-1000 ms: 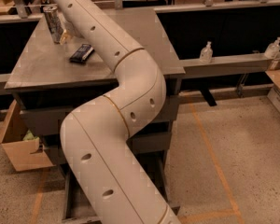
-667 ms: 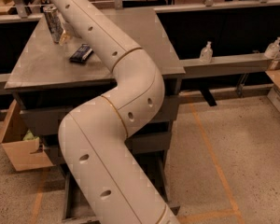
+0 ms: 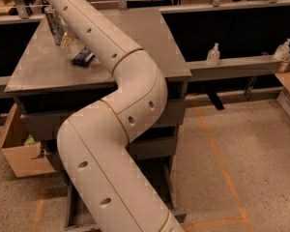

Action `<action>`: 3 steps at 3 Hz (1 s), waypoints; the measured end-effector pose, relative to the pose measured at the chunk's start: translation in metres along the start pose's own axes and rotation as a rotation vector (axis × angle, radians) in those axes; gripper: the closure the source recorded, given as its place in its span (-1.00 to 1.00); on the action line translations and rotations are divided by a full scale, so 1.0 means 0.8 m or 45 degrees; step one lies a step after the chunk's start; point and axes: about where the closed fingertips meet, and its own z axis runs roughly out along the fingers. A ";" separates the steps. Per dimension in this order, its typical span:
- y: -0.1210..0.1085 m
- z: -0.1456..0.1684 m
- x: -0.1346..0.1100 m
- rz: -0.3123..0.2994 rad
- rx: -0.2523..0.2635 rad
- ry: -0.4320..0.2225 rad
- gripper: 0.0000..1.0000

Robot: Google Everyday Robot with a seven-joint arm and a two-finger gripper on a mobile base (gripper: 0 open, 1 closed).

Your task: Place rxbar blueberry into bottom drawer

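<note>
The rxbar blueberry (image 3: 83,56), a dark flat bar, lies on the grey cabinet top (image 3: 38,71) left of its middle. It sits just left of my white arm (image 3: 121,105), which sweeps up across the cabinet and leaves the view at the top left. My gripper is near the bar, hidden behind the arm. The bottom drawer (image 3: 72,211) stands pulled out at the cabinet's foot. My arm hides most of it, and only its left side rail and a right corner (image 3: 178,216) show.
A silver patterned can (image 3: 54,25) stands behind the bar, with a small clear item (image 3: 67,38) beside it. An open cardboard box (image 3: 21,156) sits on the floor at left. Two pump bottles (image 3: 213,54) (image 3: 283,49) stand on the right ledge.
The arm has shifted only slightly. The bar and the can have not moved.
</note>
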 end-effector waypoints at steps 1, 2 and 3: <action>0.000 0.005 -0.001 -0.003 -0.006 -0.004 -1.00; 0.002 0.014 -0.001 0.039 -0.004 -0.011 -1.00; -0.002 0.022 -0.003 0.074 -0.004 -0.016 -1.00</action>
